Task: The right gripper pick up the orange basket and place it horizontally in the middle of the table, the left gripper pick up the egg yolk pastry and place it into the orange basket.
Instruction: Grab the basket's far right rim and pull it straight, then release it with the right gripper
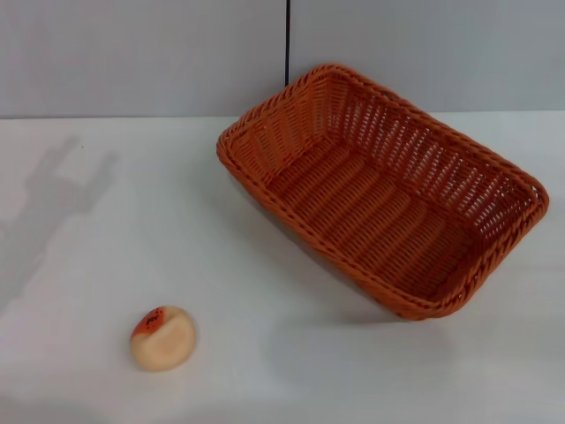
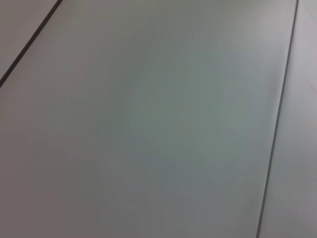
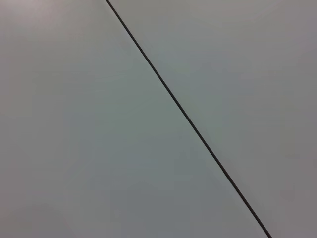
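Observation:
The orange basket [image 1: 384, 190] lies on the white table [image 1: 265, 353] at the back right, turned at an angle, its far corner near the wall; it holds nothing. The egg yolk pastry [image 1: 162, 337], a small pale bun with an orange-red patch, rests on the table at the front left, well apart from the basket. Neither gripper shows in the head view. Both wrist views show only flat grey panels with dark seams, and no fingers.
A light grey wall with a dark vertical seam [image 1: 287, 40] rises behind the table. An arm-shaped shadow [image 1: 53, 194] falls on the table at the left. Bare tabletop lies between the pastry and the basket.

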Robot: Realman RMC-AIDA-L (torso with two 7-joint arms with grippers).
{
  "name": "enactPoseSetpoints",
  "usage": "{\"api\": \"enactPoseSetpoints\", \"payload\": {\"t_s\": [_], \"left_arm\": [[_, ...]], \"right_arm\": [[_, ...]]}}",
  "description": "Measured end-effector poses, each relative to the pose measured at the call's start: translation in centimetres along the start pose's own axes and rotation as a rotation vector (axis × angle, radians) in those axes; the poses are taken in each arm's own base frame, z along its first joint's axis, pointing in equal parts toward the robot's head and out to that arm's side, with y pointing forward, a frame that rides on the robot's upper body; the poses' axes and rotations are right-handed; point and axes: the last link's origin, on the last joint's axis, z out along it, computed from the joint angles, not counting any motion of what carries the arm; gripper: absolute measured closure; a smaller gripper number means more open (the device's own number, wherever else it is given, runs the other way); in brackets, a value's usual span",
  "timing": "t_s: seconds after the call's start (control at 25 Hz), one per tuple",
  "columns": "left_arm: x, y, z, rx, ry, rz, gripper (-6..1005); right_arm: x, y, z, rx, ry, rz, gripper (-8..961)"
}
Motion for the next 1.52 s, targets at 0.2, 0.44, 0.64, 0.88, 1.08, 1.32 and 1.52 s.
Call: {"api": "enactPoseSetpoints", "payload": {"t_s": [0.2,0.44,0.64,0.88,1.08,1.32,1.52], "left_arm": [[0.0,-0.2,0.1,0.009,-0.008,-0.036,198],[-0.2,-0.5,0.4,0.020,-0.020,-0.060,197],[-0.2,-0.6,0.5,0.020,-0.023,-0.074,198],[-0.2,-0.6,0.6,0.020,-0.026,-0.082,198],[-0.2,-0.6,0.6,0.020,-0.025,-0.082,198],[-0.1,-0.6,0.8,0.013,-0.027,-0.081,198],[-0.2,-0.6,0.7,0.012,-0.031,-0.080,197]], "right_arm": [[0.0,0.0,0.1,-0.002,0.001,0.001,367],[0.0,0.0,0.1,-0.002,0.002,0.000,367],[0.1,0.1,0.1,-0.007,0.008,0.001,367],[-0.1,0.1,0.6,-0.047,0.050,0.007,367],[-1.4,0.1,2.3,-0.154,0.212,0.049,368],[-5.9,0.7,5.2,-0.283,0.502,0.073,368],[-8.7,1.8,8.3,-0.288,0.824,0.012,368]]}}
